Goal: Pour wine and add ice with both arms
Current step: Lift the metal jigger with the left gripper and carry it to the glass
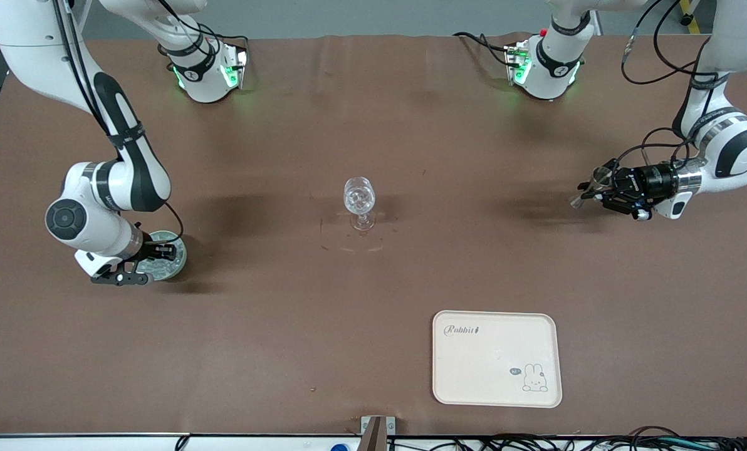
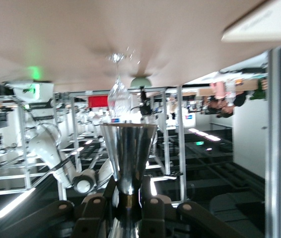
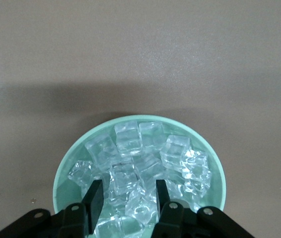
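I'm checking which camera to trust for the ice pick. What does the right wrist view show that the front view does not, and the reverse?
Only the right wrist view shows the ice cube by cube, heaped in the green bowl, with the right gripper open just above the heap.

Only the front view shows the stemmed glass, the tray and the left gripper, holding a metal jigger over bare table.

Both show the bowl and brown table.

Brown table (image 1: 373,326) carried three items; stemmed glass (image 1: 359,202) stood upright near the centre; pale green bowl (image 1: 172,258) heaped with ice (image 3: 140,173) sat toward the right arm's end; cream tray (image 1: 496,358) with rabbit print lay flat, nearer the front camera than the glass, well apart from both.
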You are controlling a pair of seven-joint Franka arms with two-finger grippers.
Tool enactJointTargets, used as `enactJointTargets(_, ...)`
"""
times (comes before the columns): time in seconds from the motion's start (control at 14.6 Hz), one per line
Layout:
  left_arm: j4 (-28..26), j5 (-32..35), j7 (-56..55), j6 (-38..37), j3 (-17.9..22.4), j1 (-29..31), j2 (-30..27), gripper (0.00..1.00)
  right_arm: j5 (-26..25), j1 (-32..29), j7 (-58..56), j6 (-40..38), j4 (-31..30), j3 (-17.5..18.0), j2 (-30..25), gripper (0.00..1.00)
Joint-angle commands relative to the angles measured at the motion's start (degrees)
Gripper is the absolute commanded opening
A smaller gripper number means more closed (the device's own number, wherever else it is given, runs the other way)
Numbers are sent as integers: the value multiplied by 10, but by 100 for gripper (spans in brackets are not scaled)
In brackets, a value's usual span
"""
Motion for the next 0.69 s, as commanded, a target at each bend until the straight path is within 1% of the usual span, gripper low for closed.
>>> enactJointTargets(0.0, 30, 17, -119, 57, -68, 2, -73, 0, -5, 1, -3, 15, -17, 0, -8, 51)
enactJointTargets(0.07, 56, 20, -193, 101, -116, 5, -93, 0, -5, 1, -3, 21, -18, 0, -7, 50)
enactJointTargets(0.14, 80, 39, -238, 128, -155, 8, -106, 0, -5, 2, -4, 33, -27, 0, -6, 50)
enactJointTargets(0.21, 98, 52, -258, 139, -190, 9, -110, 0, -5, 2, -3, 37, -30, 0, -7, 48)
enactJointTargets(0.27, 103, 53, -260, 144, -216, 9, -115, 0, -5, 2, -3, 32, -28, 0, -7, 41)
enactJointTargets(0.34, 103, 53, -263, 171, -246, 9, -120, 0, -5, 2, -2, 31, -28, 0, -7, 30)
enactJointTargets(0.48, 102, 55, -283, 228, -317, 9, -124, 0, -5, 2, 7, 29, -24, 1, -7, 15)
enactJointTargets(0.62, 100, 72, -287, 269, -369, 10, -124, 0, -3, 2, 9, 9, -13, 1, -7, 11)
